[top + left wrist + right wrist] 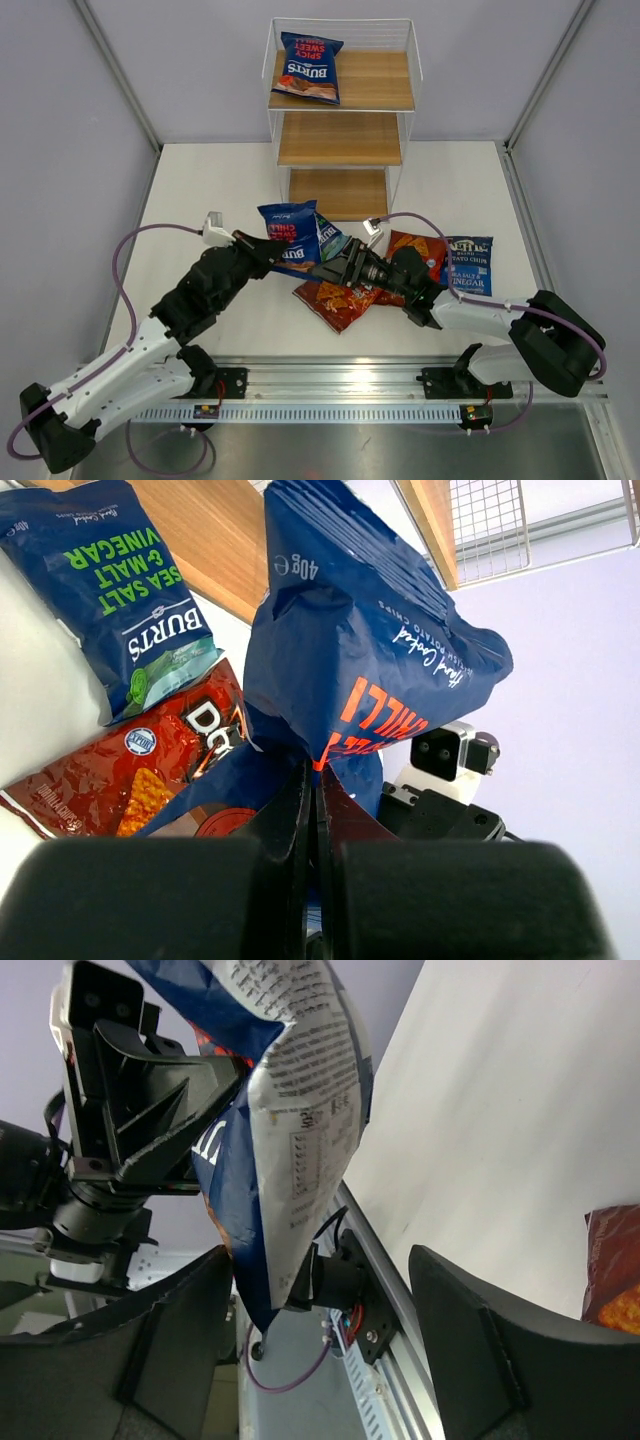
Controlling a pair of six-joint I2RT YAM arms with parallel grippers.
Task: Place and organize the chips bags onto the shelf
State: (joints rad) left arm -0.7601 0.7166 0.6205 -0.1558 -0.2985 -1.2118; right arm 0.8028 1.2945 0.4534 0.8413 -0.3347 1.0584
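- The left gripper (312, 780) is pressed together on the middle of one side of the chilli bag (370, 650). It holds the bag off the table (200, 190), in front of the shelf (340, 140).
- The right gripper (318, 1260) is spread wide with the bag's printed back just ahead of it. I cannot tell whether they touch.
- The bag looks light, puffy and slick, and its contents would crush, so the flat seam is the safest place to pinch.
- The held bag reads "CHILLI" and "40g".
- The vinegar bag (120, 590) reads "BURTS SEA SALT & MALT VINEGAR".
- The red bag (130, 770) shows only "DO".
- The top-tier bag (310, 68) reads "BURTS SPICY SWEET".
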